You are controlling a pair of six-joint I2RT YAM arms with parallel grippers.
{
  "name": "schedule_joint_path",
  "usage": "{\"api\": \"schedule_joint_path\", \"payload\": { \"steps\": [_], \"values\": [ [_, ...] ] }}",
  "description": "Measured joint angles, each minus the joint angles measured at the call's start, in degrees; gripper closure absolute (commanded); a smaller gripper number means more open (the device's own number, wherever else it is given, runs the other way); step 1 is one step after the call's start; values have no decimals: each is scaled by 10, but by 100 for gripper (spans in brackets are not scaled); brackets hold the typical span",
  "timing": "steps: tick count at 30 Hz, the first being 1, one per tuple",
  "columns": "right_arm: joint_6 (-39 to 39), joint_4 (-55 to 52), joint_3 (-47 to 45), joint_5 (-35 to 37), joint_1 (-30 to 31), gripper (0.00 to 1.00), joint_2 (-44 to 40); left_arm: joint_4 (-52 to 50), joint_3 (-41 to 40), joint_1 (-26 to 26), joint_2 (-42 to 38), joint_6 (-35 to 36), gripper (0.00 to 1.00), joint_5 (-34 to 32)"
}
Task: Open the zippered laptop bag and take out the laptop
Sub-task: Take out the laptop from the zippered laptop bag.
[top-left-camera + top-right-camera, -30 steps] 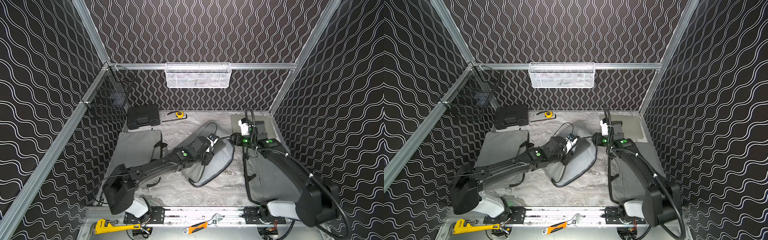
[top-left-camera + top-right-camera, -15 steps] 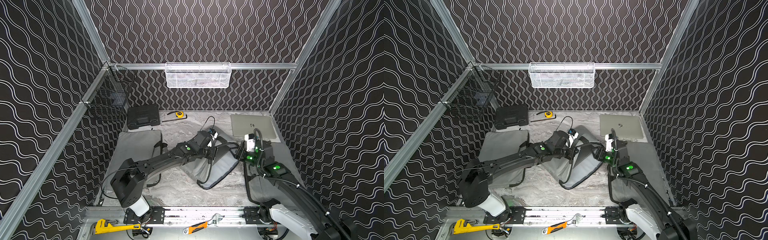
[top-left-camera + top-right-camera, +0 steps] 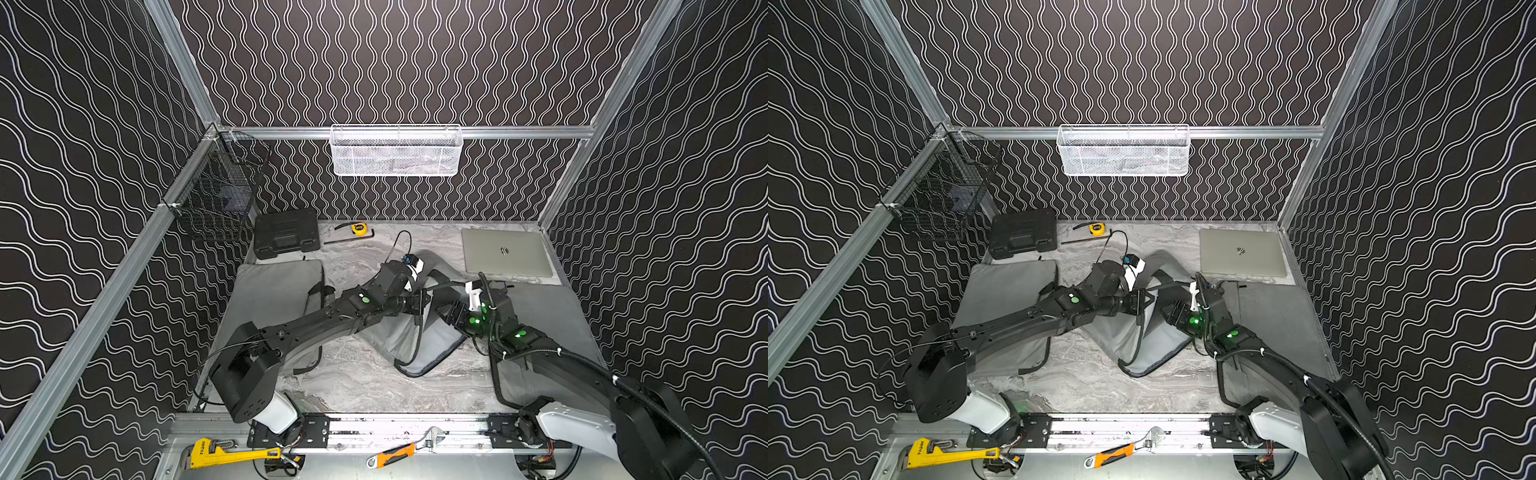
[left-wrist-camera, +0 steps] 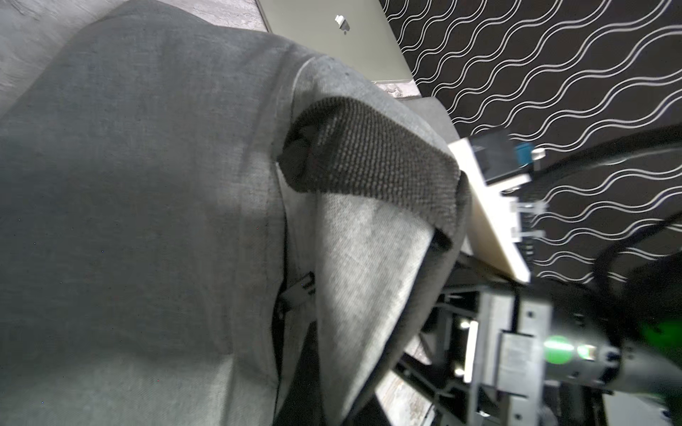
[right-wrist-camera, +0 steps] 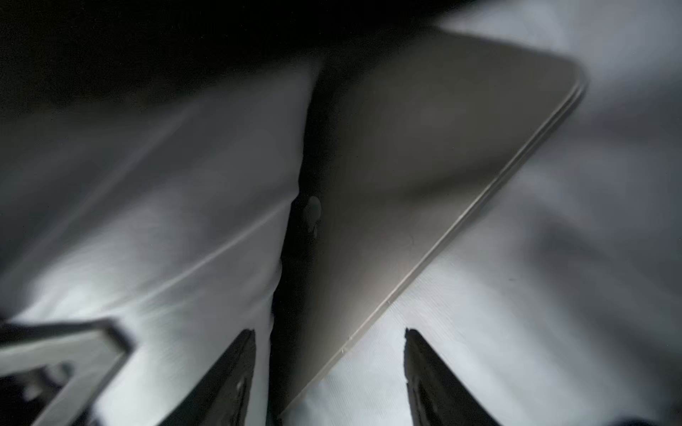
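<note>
The grey zippered laptop bag (image 3: pixel 415 345) (image 3: pixel 1154 345) lies mid-table with its upper side lifted. My left gripper (image 3: pixel 420 302) (image 3: pixel 1144 302) is shut on that lifted fabric edge, near the black webbing handle (image 4: pixel 369 162); its fingers barely show in the left wrist view. My right gripper (image 3: pixel 451 318) (image 3: pixel 1173 311) sits at the bag's open mouth. In the right wrist view a silver laptop (image 5: pixel 424 166) lies inside on pale lining. The right gripper (image 5: pixel 330 369) is open, and the laptop's near edge runs between its dark fingers (image 5: pixel 228 376) without visible contact.
Another silver laptop (image 3: pixel 505 252) (image 3: pixel 1241 252) (image 4: pixel 332 33) lies flat at the back right. Flat grey bags lie at left (image 3: pixel 274 291) and right (image 3: pixel 552 316). A black case (image 3: pixel 286 232) and a tape measure (image 3: pixel 358 227) sit at the back. Two wrenches (image 3: pixel 224 453) lie by the front rail.
My right arm drew back from the back-right laptop to the bag's mouth, and its jaws widened. My left gripper kept holding up the bag's upper side.
</note>
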Motion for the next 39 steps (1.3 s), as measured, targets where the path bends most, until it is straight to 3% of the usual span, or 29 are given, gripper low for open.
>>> {"api": "schedule_joint_path", "payload": {
  "steps": [16, 23, 25, 28, 33, 35, 39],
  "values": [
    [32, 17, -2, -5, 28, 29, 56, 32, -6, 0, -9, -29, 100, 34],
    [26, 26, 33, -27, 27, 32, 141, 51, -9, -1, -6, -33, 100, 60],
    [26, 30, 51, -38, 27, 36, 167, 51, -14, -1, -12, -40, 100, 57],
    [16, 34, 81, -52, 27, 51, 187, 44, -20, 0, -28, -42, 100, 40],
    [-4, 67, 94, -64, 25, 92, 185, 41, -30, 0, -41, -58, 100, 7],
    [-7, 83, 97, -80, 24, 100, 177, 52, -34, 0, -36, -61, 100, 3],
    [-27, 58, 104, -75, 23, 100, 165, 90, -53, 0, -23, -75, 100, -2]
  ]
}}
